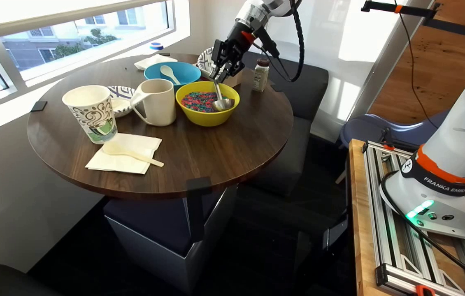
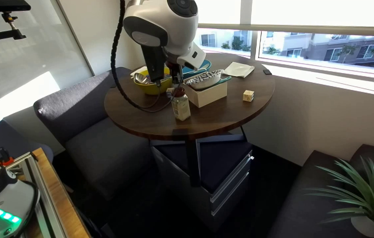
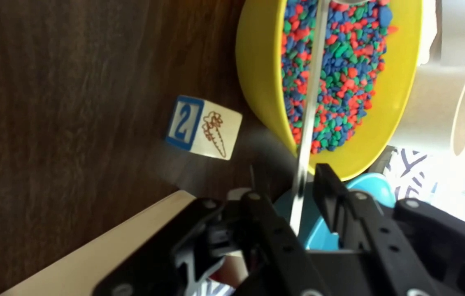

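Round dark-wood table (image 1: 249, 144), left to right in an exterior view: scroll-patterned paper cup (image 1: 92, 117); white napkin (image 1: 111, 164), which bore a pale spoon (image 1: 124, 151); cream mug (image 1: 160, 107), handle turned toward the cup; blue bowl (image 1: 190, 72), behind the mug, which held a second spoon (image 1: 168, 72); yellow bowl (image 1: 205, 119), which contained red, blue and green granules (image 1: 197, 101); gripper (image 3: 288, 183), near the yellow bowl's rim — fingers stood apart in the wrist view, the handle of a metal ladle (image 1: 223, 104) between them with a gap on either side; ladle head, which lay in the yellow bowl, toward its right side; jar (image 1: 261, 77) with a brown cap, which stood near the table's edge
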`<state>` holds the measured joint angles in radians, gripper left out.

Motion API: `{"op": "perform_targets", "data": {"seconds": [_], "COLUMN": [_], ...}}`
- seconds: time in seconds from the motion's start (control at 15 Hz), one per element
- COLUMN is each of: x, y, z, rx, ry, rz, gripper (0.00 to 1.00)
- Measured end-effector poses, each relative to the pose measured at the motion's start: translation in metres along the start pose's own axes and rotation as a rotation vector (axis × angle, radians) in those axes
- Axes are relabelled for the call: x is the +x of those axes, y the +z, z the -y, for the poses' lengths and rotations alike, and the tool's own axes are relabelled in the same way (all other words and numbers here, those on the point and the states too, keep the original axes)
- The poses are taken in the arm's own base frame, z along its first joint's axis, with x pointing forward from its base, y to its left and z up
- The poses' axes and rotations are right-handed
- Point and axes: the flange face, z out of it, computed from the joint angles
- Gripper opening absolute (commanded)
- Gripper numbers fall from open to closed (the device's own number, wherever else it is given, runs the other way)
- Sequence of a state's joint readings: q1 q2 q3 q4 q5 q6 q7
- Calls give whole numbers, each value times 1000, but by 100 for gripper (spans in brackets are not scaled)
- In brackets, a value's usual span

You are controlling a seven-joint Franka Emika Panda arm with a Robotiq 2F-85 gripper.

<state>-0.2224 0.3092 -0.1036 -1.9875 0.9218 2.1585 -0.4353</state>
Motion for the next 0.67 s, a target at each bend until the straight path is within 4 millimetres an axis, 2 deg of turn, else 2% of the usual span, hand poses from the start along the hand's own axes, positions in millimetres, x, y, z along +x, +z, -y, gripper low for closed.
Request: {"op": "perform_targets", "data": {"seconds": [0.6, 0.67], "x": [1, 2], "y": [3, 2], "z": [-3, -3], "rx": [30, 32], "ry": [-35, -39], "rz": [-12, -14], "gripper": [23, 24]}}
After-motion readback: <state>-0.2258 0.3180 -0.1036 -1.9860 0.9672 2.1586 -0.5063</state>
